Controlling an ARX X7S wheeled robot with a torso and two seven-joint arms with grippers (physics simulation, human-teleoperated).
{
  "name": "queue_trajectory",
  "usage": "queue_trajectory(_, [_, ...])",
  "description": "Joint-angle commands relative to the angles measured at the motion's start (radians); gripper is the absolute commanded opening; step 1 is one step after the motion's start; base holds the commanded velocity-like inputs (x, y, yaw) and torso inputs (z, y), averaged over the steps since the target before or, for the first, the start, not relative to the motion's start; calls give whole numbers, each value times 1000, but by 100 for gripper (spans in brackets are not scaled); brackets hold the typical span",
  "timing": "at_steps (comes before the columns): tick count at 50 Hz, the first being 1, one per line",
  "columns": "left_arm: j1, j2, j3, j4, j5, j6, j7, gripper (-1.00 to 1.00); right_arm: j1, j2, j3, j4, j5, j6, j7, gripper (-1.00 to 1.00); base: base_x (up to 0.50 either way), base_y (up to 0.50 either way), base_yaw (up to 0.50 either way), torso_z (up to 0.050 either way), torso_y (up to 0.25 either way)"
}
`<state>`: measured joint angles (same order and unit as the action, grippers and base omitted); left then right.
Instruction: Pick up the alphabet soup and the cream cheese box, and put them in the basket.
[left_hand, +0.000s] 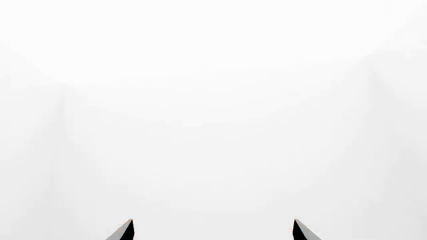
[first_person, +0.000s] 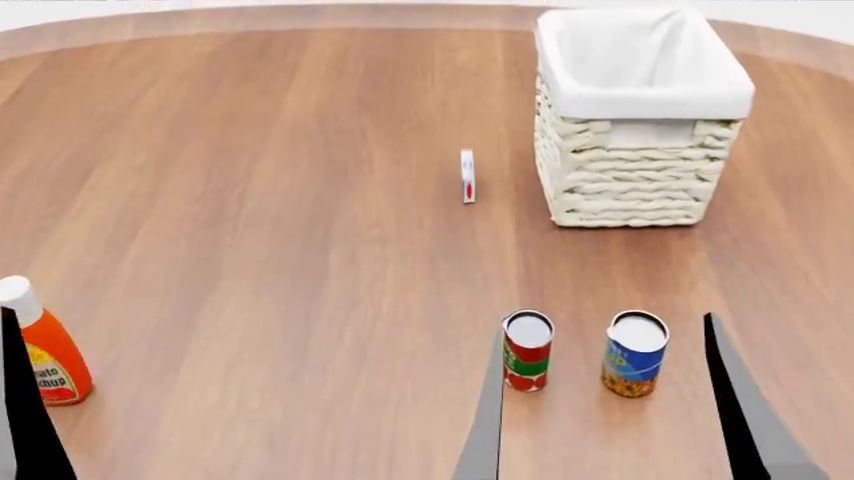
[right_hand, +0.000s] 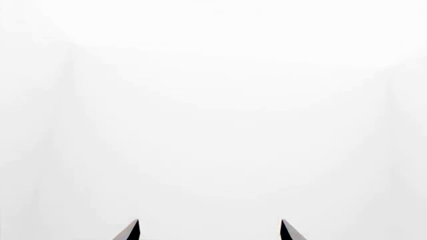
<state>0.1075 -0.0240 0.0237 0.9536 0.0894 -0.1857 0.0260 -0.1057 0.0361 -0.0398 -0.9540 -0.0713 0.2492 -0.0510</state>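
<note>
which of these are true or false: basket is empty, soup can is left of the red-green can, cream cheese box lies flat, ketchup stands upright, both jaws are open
1. The basket holds nothing visible: true, only its white liner shows.
2. The alphabet soup stands left of the red-and-green can: false, it stands to its right.
3. The cream cheese box lies flat: false, it stands on a thin edge, left of the basket.
4. The ketchup bottle stands upright: true.
5. The left gripper and right gripper have their jaws open: true, the tips are wide apart with nothing between.

Two dark fingertips (left_hand: 123, 231) of the left end effector (left_hand: 213, 231), spread apart, face blank white.
</note>
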Motion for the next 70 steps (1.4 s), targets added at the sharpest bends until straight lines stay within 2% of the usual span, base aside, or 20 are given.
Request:
queue_trajectory(1, [3, -6, 0, 91, 9, -20, -4, 100, -7, -15, 2, -92, -22, 27, -31, 100, 270, 0, 0, 0, 0])
queue_trajectory(50, [2, -100, 39, 57, -23, -18, -114, 100, -14, 80, -51, -60, 19, 12, 68, 100, 278, 0, 0, 0, 0])
queue_trajectory(52, [-2, -102, 40, 58, -25, -21, -117, 100, 9, 80, -46, -81, 29, 56, 67, 100, 312, 0, 0, 0, 0])
queue_trajectory(67, [1, -118, 52, 39, -29, -9, -138, 100, -1, 100, -56, -49, 37, 16, 90, 100, 315, 0, 0, 0, 1])
queue_trajectory(70, [-1, -120, 55, 41, -29, -12, -142, 100, 20, 102, -56, -70, 44, 57, 89, 100, 318, 0, 0, 0, 0])
